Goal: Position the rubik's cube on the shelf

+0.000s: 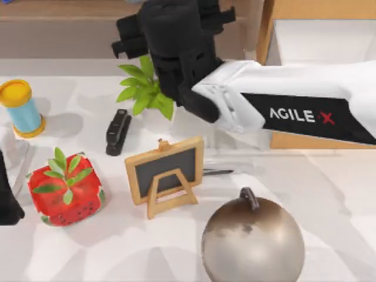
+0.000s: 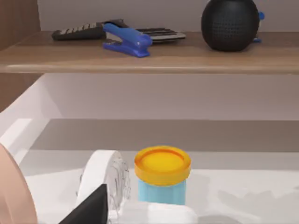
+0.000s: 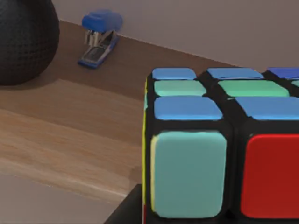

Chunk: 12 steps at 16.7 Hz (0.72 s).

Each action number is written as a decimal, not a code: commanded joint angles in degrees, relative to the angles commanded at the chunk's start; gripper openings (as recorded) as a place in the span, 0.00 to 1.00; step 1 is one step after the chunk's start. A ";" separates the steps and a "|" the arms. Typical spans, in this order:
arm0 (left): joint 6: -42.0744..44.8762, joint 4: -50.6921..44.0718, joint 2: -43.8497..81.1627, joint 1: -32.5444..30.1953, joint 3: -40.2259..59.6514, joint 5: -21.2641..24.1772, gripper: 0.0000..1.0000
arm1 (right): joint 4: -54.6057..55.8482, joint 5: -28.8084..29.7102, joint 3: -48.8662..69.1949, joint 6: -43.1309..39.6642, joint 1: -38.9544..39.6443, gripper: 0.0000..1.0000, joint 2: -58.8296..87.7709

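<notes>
The rubik's cube [image 3: 219,144] sits very close in the right wrist view, showing blue, green, teal and red squares between black lines. It is over the light-brown wooden shelf [image 3: 70,135]. My right gripper [image 1: 170,17] reaches over the shelf [image 1: 59,9] at the back centre in the top view, shut on the cube, and its black body hides the cube there. A dark finger [image 3: 126,212] shows under the cube. My left gripper [image 1: 7,197] stays parked at the table's left edge. The shelf [image 2: 149,58] also runs across the left wrist view.
On the shelf are a blue stapler [image 3: 99,39], a black round speaker [image 3: 23,42] and a dark-handled slotted spatula. The table holds a plant [image 1: 144,88], black stapler [image 1: 117,132], chalkboard easel [image 1: 165,173], strawberry box [image 1: 64,191], metal sphere [image 1: 252,241] and yellow-lidded blue jar [image 1: 20,108].
</notes>
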 joint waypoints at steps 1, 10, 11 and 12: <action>0.00 0.00 0.00 0.00 0.00 0.00 1.00 | 4.91 1.50 -0.95 -0.09 0.42 0.00 1.02; 0.00 0.00 0.00 0.00 0.00 0.00 1.00 | 32.42 9.97 -5.93 -0.45 1.94 0.00 7.60; 0.00 0.00 0.00 0.00 0.00 0.00 1.00 | 32.92 10.13 -6.02 -0.46 1.95 0.00 7.74; 0.00 0.00 0.00 0.00 0.00 0.00 1.00 | 32.92 10.13 -6.02 -0.46 1.95 0.00 7.74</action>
